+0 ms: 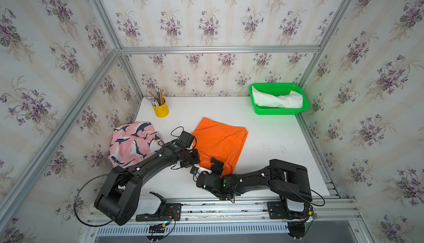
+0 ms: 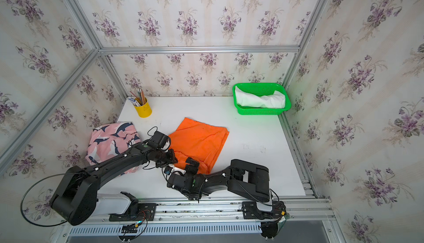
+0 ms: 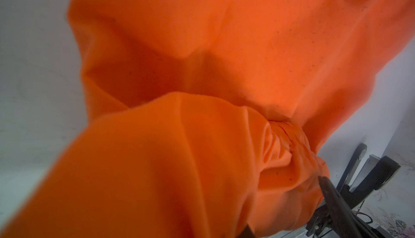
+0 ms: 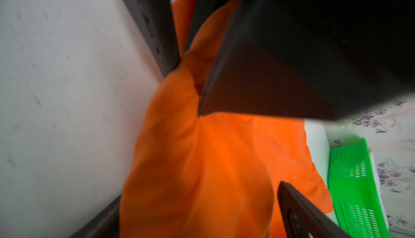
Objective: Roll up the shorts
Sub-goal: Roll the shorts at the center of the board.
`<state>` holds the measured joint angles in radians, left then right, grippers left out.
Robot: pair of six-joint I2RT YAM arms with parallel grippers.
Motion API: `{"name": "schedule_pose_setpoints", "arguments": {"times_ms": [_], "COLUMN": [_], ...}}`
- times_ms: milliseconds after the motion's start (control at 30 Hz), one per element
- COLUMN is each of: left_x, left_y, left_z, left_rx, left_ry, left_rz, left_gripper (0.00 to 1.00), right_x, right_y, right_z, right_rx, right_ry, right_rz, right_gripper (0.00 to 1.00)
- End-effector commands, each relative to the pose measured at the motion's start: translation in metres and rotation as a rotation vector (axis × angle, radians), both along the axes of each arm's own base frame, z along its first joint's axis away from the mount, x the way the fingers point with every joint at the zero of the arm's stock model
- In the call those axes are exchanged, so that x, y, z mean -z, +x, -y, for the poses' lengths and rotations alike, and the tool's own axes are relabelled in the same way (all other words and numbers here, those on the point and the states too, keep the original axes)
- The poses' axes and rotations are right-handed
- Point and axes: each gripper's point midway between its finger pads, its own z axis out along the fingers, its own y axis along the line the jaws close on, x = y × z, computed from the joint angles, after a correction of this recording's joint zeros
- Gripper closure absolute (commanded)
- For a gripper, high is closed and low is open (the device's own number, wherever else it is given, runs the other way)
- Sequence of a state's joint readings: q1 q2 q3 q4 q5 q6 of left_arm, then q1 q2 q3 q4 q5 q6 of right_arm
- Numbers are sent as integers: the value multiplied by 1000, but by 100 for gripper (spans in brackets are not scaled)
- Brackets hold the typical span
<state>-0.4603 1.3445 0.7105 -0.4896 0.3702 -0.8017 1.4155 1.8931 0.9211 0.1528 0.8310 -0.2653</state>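
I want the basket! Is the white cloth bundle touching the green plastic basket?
Touching. In both top views the white cloth shorts lie inside the green plastic basket, resting on it.

Both top views are bright, evenly lit and sharp, with only faint soft shadows under the arms (image 1: 146,168). The green basket (image 1: 278,111) casts a green glow on the table (image 1: 263,138). In the wrist views the orange shorts (image 3: 224,45) are close and blurred.

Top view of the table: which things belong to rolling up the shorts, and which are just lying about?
For the job: bright orange cloth shorts, pink shark-print cloth shorts, white cloth shorts lying in the green plastic basket.
Just lying about: yellow cup of pencils.
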Motion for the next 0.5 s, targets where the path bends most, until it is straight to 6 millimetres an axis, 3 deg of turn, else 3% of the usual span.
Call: {"name": "schedule_pose_setpoints", "arguments": {"times_ms": [0, 133, 233, 300, 367, 467], "left_x": [-2, 0, -2, -6, -13, -28], "left_y": [-9, -15, -19, -20, -19, -18], "left_z": [5, 2, -2, -6, -16, -34], "left_rx": [14, 15, 9, 5, -1, -5], "left_ry": [-38, -32, -27, -6, 42, 132], "left_rz": [-34, -47, -40, -29, -1, 46], "left_gripper": [75, 73, 70, 62, 48, 39], "right_x": [-15, -14, -11, -7, -2, 3], "right_y": [10, 8, -1, -14, -33, -59], "right_z": [0, 5, 8, 5, -2, -7], "right_rx": [0, -9, -19, -52, -92, -118], "right_ry": [-1, -6, 6, 30, 73, 120], "right_rz": [121, 101, 18, -101, -278, -522], "right_gripper": [18, 55, 77, 85, 90, 94]}}
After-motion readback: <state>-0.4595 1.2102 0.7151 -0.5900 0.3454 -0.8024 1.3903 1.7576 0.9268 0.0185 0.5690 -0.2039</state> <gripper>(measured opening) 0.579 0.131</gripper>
